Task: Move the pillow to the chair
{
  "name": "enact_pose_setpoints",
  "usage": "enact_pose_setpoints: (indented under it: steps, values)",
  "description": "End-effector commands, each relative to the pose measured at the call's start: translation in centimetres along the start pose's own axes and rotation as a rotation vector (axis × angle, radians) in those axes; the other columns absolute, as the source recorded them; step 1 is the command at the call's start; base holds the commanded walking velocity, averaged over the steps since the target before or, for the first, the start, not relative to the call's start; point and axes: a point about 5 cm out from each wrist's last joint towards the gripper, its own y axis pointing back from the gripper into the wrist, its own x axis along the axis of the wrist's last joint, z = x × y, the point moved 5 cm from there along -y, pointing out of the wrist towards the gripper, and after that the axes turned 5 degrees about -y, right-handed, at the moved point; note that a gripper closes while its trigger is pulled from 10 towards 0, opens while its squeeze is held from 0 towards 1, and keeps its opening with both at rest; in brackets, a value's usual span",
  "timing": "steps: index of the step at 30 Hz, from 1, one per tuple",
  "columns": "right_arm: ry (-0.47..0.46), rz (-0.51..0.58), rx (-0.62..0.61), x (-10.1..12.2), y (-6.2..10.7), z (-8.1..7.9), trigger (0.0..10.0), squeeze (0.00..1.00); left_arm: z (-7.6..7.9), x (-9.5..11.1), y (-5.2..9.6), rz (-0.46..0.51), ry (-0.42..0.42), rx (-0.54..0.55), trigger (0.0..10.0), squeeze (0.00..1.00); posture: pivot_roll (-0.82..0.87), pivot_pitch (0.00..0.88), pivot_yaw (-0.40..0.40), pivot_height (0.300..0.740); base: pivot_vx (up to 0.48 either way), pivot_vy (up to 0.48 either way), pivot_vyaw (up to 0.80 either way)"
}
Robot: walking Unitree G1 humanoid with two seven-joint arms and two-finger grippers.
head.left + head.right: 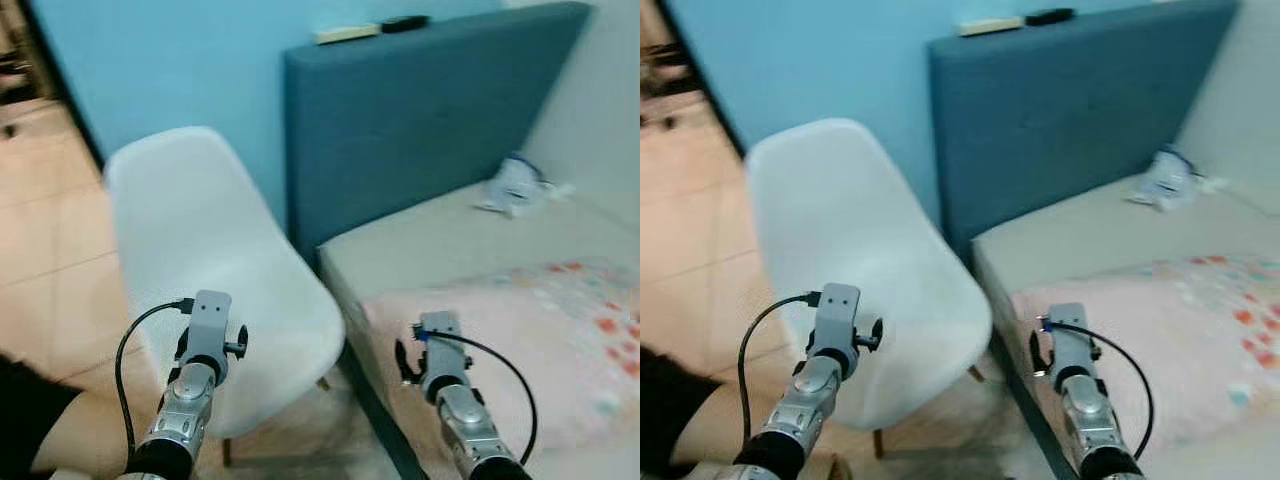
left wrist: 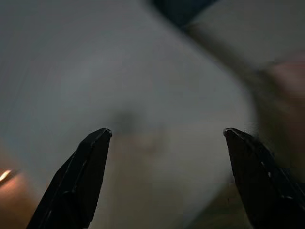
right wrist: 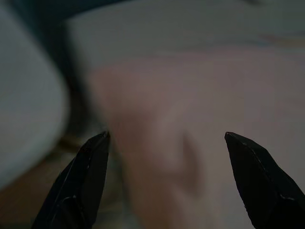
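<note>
Two grippers are up in front of me, both with fingers spread wide and holding nothing. My left gripper (image 2: 164, 138) hangs over the seat of the white chair (image 1: 215, 270), which stands beside the bed (image 1: 440, 240). My right gripper (image 3: 164, 138) hangs over the near edge of the pink pillow (image 1: 540, 340), which lies on the bed just right of the chair. A blue headboard (image 1: 420, 110) rises behind, with a small white bundle (image 1: 515, 185) near it on the mattress.
</note>
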Motion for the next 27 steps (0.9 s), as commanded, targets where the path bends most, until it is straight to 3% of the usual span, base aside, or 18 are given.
enact_pose_setpoints:
  steps: [1, 10, 18, 27]
  values:
    - [-0.018, -0.024, -0.003, -0.5, 0.1, -0.2, 10.0, 0.00, 0.4, -0.5, 0.2, -0.019, 0.011, -0.009, 10.0, 0.00, -0.04, 0.070, 0.011, 0.740, 0.000, 0.000, -0.80]
    - [-0.005, -0.039, 0.021, -0.6, -0.1, -0.6, 10.0, 0.00, -0.5, -0.4, 0.6, 0.004, 0.045, 0.052, 10.0, 0.00, -0.03, 0.073, -0.018, 0.740, 0.000, 0.000, -0.80]
    - [0.020, -0.077, 0.055, -1.1, -0.1, -0.9, 10.0, 0.00, -0.7, -1.3, 1.0, -0.027, 0.030, 0.060, 10.0, 0.00, -0.02, 0.093, -0.035, 0.740, 0.000, 0.000, -0.80]
    - [0.014, -0.078, 0.065, -1.0, -0.2, -0.9, 10.0, 0.00, -1.1, -1.1, 0.9, -0.033, 0.074, 0.071, 10.0, 0.00, -0.01, 0.104, -0.035, 0.740, 0.000, 0.000, -0.80]
